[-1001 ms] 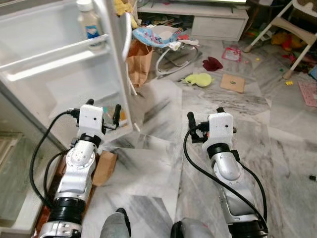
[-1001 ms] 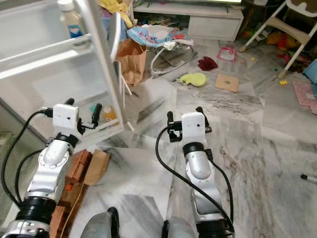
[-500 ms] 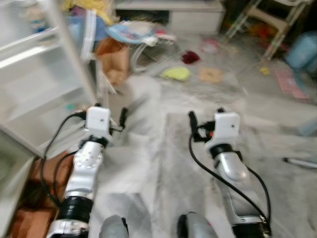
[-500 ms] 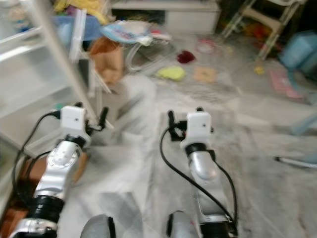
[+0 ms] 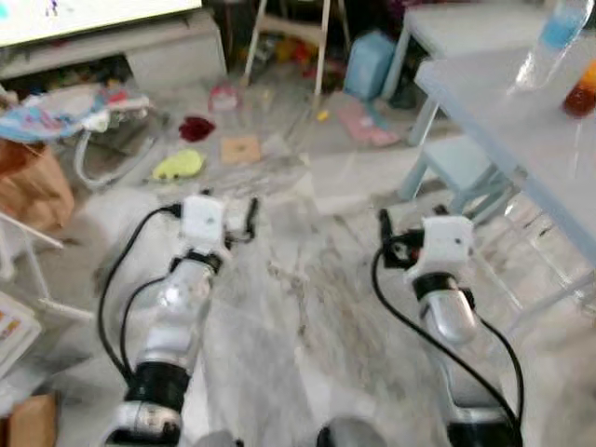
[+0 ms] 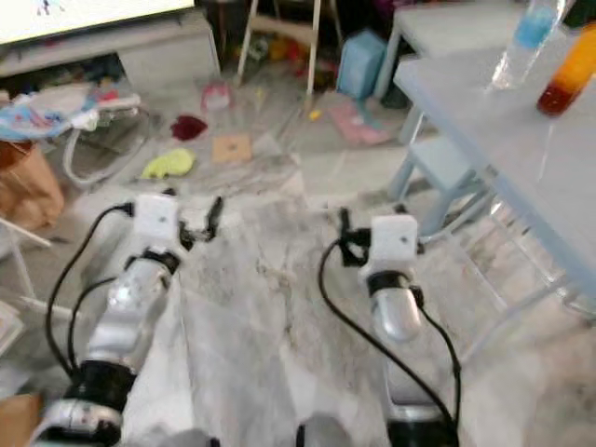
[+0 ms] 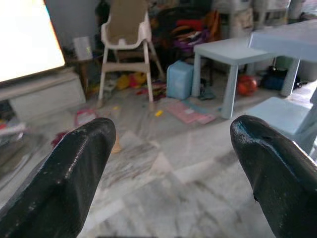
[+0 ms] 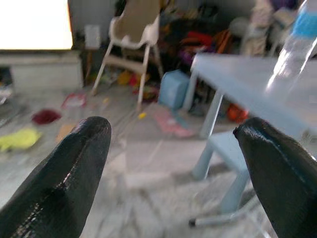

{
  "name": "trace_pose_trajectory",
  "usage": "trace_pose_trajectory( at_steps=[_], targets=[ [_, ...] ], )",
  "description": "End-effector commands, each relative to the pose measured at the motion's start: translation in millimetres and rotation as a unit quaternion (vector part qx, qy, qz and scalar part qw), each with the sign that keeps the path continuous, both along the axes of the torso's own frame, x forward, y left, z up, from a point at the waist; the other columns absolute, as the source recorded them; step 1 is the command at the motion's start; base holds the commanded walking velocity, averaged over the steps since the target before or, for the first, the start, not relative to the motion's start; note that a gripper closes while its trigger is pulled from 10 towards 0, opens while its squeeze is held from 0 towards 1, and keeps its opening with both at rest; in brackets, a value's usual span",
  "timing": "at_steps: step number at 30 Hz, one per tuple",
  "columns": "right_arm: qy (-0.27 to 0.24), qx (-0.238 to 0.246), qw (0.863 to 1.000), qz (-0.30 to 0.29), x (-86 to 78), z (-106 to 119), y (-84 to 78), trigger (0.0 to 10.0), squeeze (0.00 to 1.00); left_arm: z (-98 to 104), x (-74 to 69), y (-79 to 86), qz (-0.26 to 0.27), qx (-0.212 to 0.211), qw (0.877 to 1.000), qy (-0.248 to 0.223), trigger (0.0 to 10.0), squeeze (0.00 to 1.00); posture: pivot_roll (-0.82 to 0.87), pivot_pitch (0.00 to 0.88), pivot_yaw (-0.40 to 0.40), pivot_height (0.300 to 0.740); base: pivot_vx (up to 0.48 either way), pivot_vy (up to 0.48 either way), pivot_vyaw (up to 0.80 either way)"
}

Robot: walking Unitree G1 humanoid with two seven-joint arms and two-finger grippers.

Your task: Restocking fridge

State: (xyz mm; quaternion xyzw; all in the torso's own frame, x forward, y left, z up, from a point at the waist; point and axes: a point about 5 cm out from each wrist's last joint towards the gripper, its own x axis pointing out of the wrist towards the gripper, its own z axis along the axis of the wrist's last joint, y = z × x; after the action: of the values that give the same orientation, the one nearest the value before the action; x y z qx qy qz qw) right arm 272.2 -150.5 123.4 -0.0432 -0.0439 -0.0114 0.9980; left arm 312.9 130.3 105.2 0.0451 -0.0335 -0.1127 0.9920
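Note:
A clear water bottle [image 5: 551, 42] with a blue label and an orange-red drink bottle [image 5: 582, 91] stand on the pale blue table [image 5: 503, 102] at the right. My left gripper [image 5: 228, 207] is held out high over the marble floor, open and empty; the left wrist view shows its fingertips [image 7: 74, 168] wide apart. My right gripper [image 5: 410, 233] is level with it, left of the table's edge, also open with nothing between its fingers [image 8: 64, 168]. The right wrist view looks toward the table [image 8: 233, 74] and the water bottle [image 8: 297, 44].
A small blue stool [image 5: 456, 163] stands under the table's near side. A baby bouncer [image 5: 74, 112], a brown paper bag [image 5: 33, 191], scattered toys and a yellow cloth [image 5: 179, 166] litter the floor on the left. A high chair [image 7: 124, 44] and blue box [image 5: 372, 65] are farther back.
The whole view has swung right: the open fridge door has left the picture and the blue table with the two bottles has come in. Both arms keep the same pose, grippers open.

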Motion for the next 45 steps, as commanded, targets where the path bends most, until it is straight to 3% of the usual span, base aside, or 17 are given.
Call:
trace_pose_trajectory(
  at_steps=[1, 4, 12, 21, 27, 32, 39, 40, 43, 45],
  targets=[
    [-0.018, 0.007, 1.000, 0.009, 0.1, 5, 7.0, 10.0, 0.00, 1, 2.5, 10.0, 0.020, 0.003, 1.000, -0.002, 10.0, 0.00, -0.10, 0.078, 0.016, 0.740, 0.472, 0.000, -0.80],
    [-0.016, 0.008, 1.000, 0.012, -0.2, 4, 7.4, 10.0, 0.00, 4, 3.8, 9.9, 0.019, -0.017, 1.000, -0.010, 10.0, 0.00, -0.10, 0.078, 0.017, 0.740, 0.469, 0.000, -0.80],
    [-0.016, 0.008, 1.000, 0.004, 0.1, 3, 7.9, 10.0, 0.00, 6, 4.9, 6.5, 0.015, -0.015, 1.000, -0.019, 10.0, 0.00, -0.10, 0.079, 0.020, 0.740, 0.462, 0.000, -0.80],
    [-0.019, 0.029, 0.999, 0.024, 1.0, 6, 11.2, 10.0, 0.00, 11, 6.8, 4.4, 0.015, -0.056, 0.998, -0.030, 10.0, 0.00, -0.11, 0.078, 0.017, 0.740, 0.454, 0.000, -0.80],
    [-0.035, 0.007, 0.999, 0.019, -0.4, 10, 8.9, 10.0, 0.00, 8, 4.4, 4.3, -0.001, -0.039, 0.999, -0.028, 10.0, 0.00, -0.11, 0.076, 0.019, 0.740, 0.416, 0.240, -0.40],
    [-0.019, 0.002, 1.000, 0.005, -0.4, 5, 1.1, 10.0, 0.00, 2, -0.8, 10.6, 0.009, -0.030, 0.999, -0.024, 10.0, 0.00, -0.10, 0.059, 0.028, 0.740, 0.403, 0.260, 0.00],
    [-0.005, -0.031, 0.999, -0.013, 1.0, 7, -12.3, 10.0, 0.00, 4, -4.7, 28.1, 0.068, -0.014, 0.997, -0.027, 10.0, 0.00, -0.07, 0.057, 0.054, 0.740, 0.291, 0.268, 0.00],
    [-0.006, -0.041, 0.999, -0.012, -0.2, 6, -12.6, 10.0, 0.00, 4, -6.1, 29.8, 0.067, -0.016, 0.997, -0.025, 10.0, 0.00, -0.08, 0.058, 0.053, 0.740, 0.000, 0.000, 0.00],
    [0.007, -0.012, 1.000, 0.014, -8.4, 1, -8.5, 10.0, 0.00, -2, -12.3, 35.0, 0.049, 0.005, 0.999, -0.016, 10.0, 0.00, -0.10, 0.047, 0.067, 0.740, 0.000, 0.000, 0.00],
    [0.011, -0.036, 0.999, 0.031, -17.1, -2, -4.6, 10.0, 0.00, -10, -15.9, 36.7, 0.019, 0.032, 0.999, 0.002, 10.0, 0.00, -0.12, 0.027, 0.080, 0.740, 0.000, 0.000, 0.00]
  ],
)
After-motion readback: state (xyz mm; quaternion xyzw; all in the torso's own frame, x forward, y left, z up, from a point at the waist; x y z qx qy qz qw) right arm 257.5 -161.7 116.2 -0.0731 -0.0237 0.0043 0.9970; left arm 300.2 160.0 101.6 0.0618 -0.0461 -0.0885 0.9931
